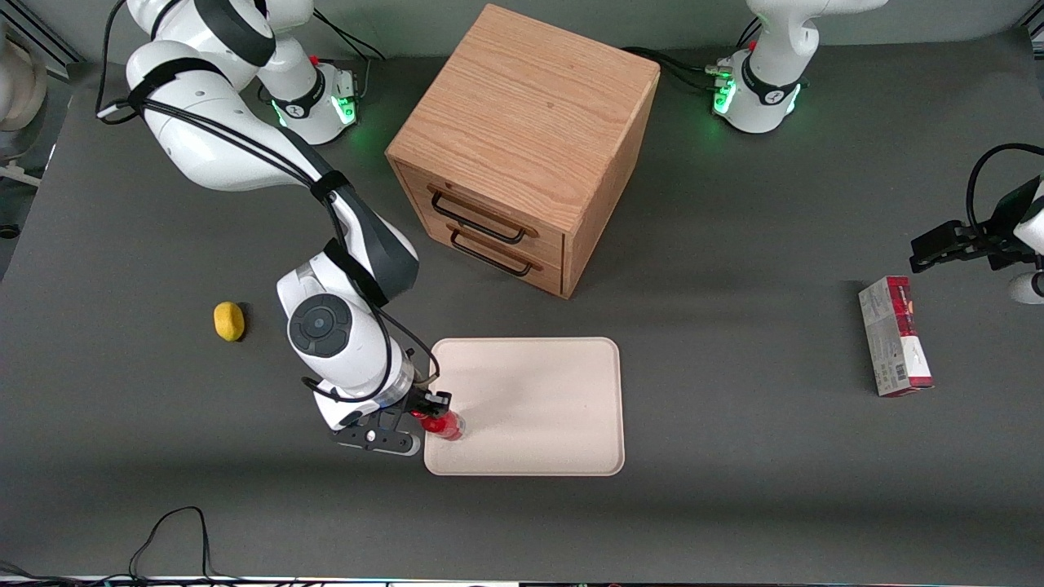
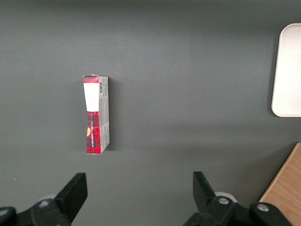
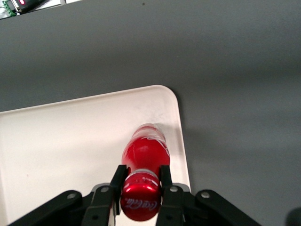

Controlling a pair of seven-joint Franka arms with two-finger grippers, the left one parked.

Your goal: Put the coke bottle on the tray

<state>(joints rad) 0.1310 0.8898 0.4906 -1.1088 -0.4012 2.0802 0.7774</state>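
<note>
The small red coke bottle (image 1: 444, 424) stands on the cream tray (image 1: 538, 399), at the tray corner nearest the front camera on the working arm's side. My right gripper (image 1: 431, 410) is shut on the coke bottle at its neck. In the right wrist view the coke bottle (image 3: 143, 155) shows from above with its red cap, held between my gripper (image 3: 141, 181) fingers, over the tray (image 3: 61, 141) close to its rounded corner. The tray's edge also shows in the left wrist view (image 2: 288, 70).
A wooden two-drawer cabinet (image 1: 522, 147) stands farther from the front camera than the tray. A yellow lemon-like object (image 1: 229, 320) lies toward the working arm's end. A white-and-red carton (image 1: 895, 334) lies toward the parked arm's end; it also shows in the left wrist view (image 2: 96, 114).
</note>
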